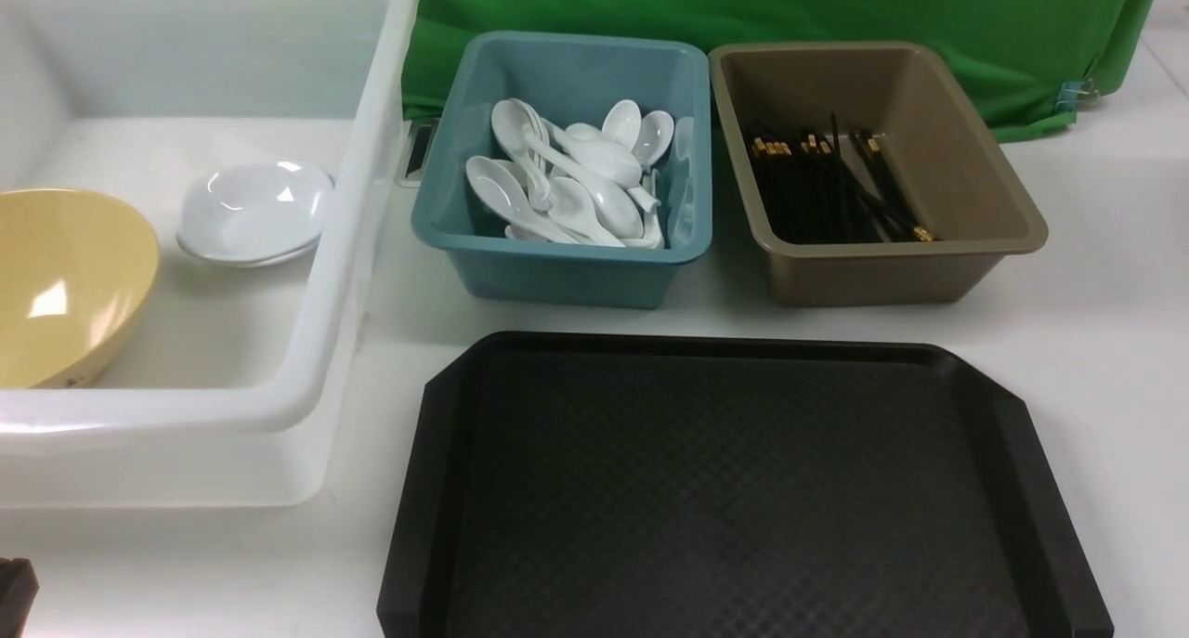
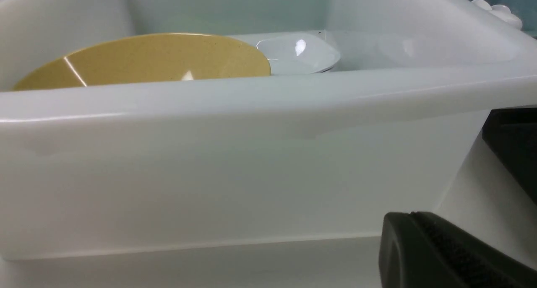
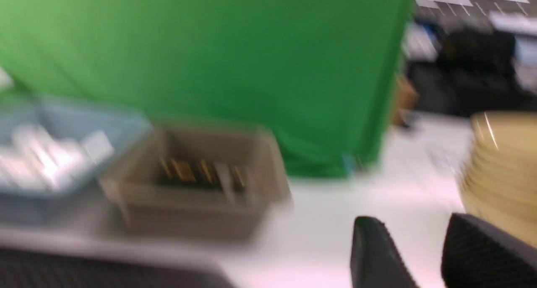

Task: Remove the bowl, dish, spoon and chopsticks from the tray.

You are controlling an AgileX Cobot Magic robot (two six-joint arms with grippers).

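The black tray (image 1: 743, 489) lies bare at the front. The mustard-yellow bowl (image 1: 65, 280) leans tilted inside the big white tub (image 1: 325, 341), and it also shows in the left wrist view (image 2: 159, 61). A small white dish (image 1: 253, 211) lies behind it in the same tub. White spoons (image 1: 567, 183) fill the teal bin. Black chopsticks (image 1: 831, 188) lie in the brown bin. My left gripper (image 2: 413, 216) is low beside the tub's front wall, jaws together and holding nothing. My right gripper (image 3: 415, 227) is open and empty above the white table; its view is blurred.
The teal bin (image 1: 567, 266) and the brown bin (image 1: 882, 266) stand side by side behind the tray. A green cloth (image 1: 743, 6) hangs at the back. A stack of yellow bowls (image 3: 499, 170) stands close to my right gripper. A dark arm part (image 1: 14, 587) shows at the front left.
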